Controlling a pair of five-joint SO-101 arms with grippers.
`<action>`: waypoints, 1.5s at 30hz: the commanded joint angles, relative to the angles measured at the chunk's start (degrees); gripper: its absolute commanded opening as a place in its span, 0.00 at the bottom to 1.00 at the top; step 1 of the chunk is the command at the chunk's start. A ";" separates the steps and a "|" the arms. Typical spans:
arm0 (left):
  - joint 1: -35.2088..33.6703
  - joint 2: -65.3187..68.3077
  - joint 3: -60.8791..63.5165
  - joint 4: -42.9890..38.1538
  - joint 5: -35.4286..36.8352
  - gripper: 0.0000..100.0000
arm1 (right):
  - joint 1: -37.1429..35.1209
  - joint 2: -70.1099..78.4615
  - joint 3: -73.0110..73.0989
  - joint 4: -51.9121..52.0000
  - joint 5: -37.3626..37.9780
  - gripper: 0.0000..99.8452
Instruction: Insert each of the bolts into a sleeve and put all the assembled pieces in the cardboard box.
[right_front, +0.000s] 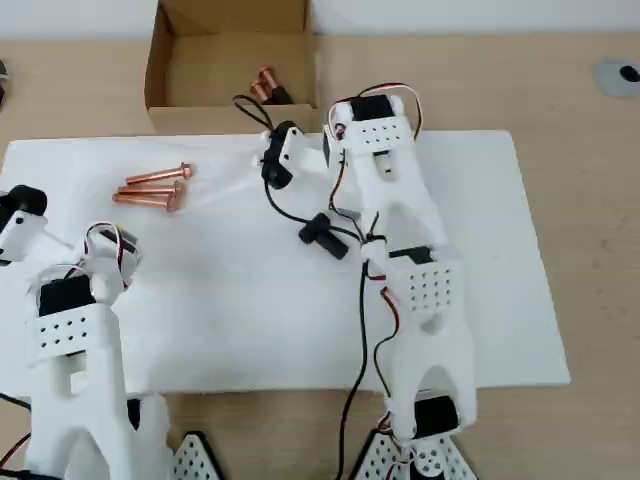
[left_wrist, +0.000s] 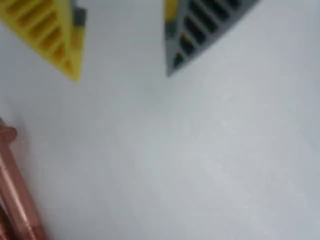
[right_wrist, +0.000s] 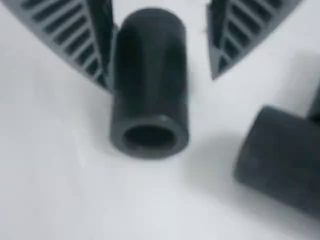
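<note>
My right end effector (right_wrist: 159, 77) sits released around a sleeve (right_wrist: 150, 110). My left end effector (left_wrist: 122, 72) hangs released beside the bolts (left_wrist: 15, 200).

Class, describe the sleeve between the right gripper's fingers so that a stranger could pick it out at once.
On the white mat, find the right gripper. The black sleeve lies between its open fingers, hollow end facing the camera; the other two sleeves lie outside them.
</note>
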 joint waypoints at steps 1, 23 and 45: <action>-0.18 -0.13 -0.35 -0.26 -0.44 0.12 | 0.22 0.75 -2.33 -1.41 -1.05 0.17; -0.18 -0.13 -0.35 -0.26 -0.44 0.12 | 0.48 1.45 -5.05 -2.99 -5.63 0.01; -1.58 0.57 -15.38 1.05 -43.96 0.12 | 0.22 -31.78 -5.23 6.77 -22.68 0.01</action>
